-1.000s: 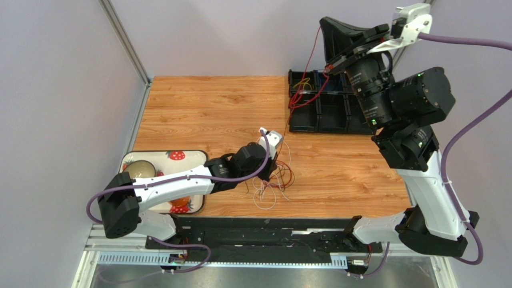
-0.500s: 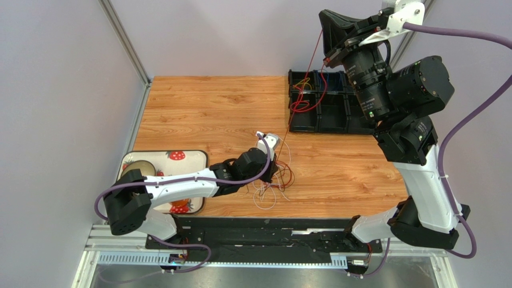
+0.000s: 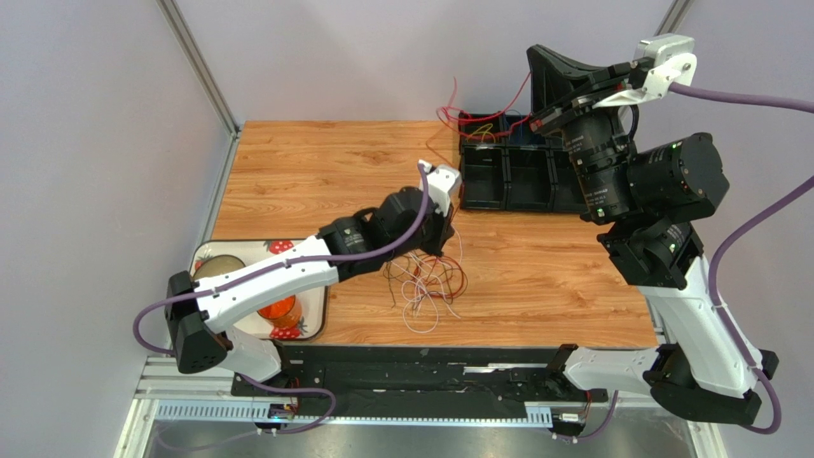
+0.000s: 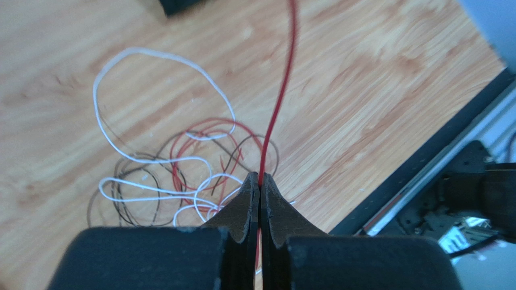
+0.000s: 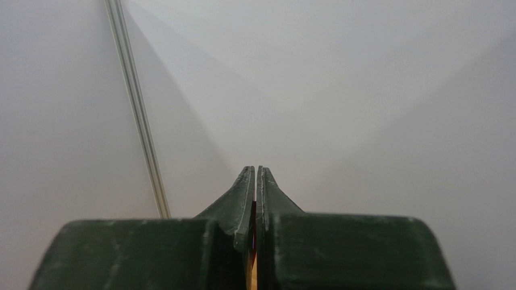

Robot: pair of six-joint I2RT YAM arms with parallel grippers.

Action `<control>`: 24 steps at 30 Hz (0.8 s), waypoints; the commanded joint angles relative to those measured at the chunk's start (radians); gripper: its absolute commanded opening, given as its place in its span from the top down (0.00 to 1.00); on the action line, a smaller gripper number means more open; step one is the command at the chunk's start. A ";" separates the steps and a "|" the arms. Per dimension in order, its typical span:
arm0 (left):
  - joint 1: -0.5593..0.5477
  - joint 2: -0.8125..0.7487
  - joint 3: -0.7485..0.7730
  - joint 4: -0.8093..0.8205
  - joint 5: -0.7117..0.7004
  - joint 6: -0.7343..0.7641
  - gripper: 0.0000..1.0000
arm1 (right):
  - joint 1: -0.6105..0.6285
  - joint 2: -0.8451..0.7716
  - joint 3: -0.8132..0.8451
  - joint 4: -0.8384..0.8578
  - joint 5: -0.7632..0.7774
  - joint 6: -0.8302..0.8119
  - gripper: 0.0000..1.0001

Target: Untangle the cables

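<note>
The cables (image 3: 425, 281) lie as a loose tangle of white, red and dark brown loops on the wooden table, and show in the left wrist view (image 4: 175, 175) below the fingers. My left gripper (image 3: 441, 229) (image 4: 260, 176) hangs above the tangle, shut on a red cable (image 4: 281, 103) that runs away from its tips. That red cable (image 3: 468, 116) loops over the far table edge up to my right gripper (image 3: 535, 119), raised high at the back right. The right gripper (image 5: 255, 169) is shut, facing the wall. The wrist view shows only a thin sliver between its jaws.
A black compartment bin (image 3: 506, 181) stands at the back right, under the right gripper. A strawberry-print tray (image 3: 287, 250) with a bowl (image 3: 220, 269) and an orange object (image 3: 277, 310) sits at the front left, under the left arm. A black rail (image 3: 430, 367) lines the near edge.
My left gripper has risen off the tangle and moved back toward the bin, holding the red cable. The right gripper shifted slightly right. The red loops moved back and left, to the bin's back left corner.
</note>
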State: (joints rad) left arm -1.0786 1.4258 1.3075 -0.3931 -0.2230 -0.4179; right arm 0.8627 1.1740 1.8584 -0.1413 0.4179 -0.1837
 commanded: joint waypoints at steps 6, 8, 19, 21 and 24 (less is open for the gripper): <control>-0.003 -0.044 0.315 -0.153 -0.012 0.117 1.00 | 0.001 -0.068 -0.171 0.032 0.044 0.110 1.00; -0.003 -0.044 0.363 -0.156 -0.013 0.134 1.00 | 0.001 -0.077 -0.218 0.025 0.050 0.139 1.00; 0.048 0.036 0.489 -0.104 0.057 0.151 1.00 | -0.001 -0.116 -0.407 -0.017 0.150 0.259 1.00; 0.075 0.070 0.504 -0.095 0.083 0.128 1.00 | -0.002 -0.100 -0.418 -0.030 0.179 0.270 1.00; 0.098 0.122 0.532 -0.084 0.111 0.117 1.00 | -0.008 -0.074 -0.419 -0.047 0.232 0.282 1.00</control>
State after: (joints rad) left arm -1.0103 1.4761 1.7859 -0.5117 -0.1730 -0.2867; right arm 0.8623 1.0798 1.4403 -0.1822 0.5533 0.0544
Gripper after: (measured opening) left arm 0.010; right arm 0.009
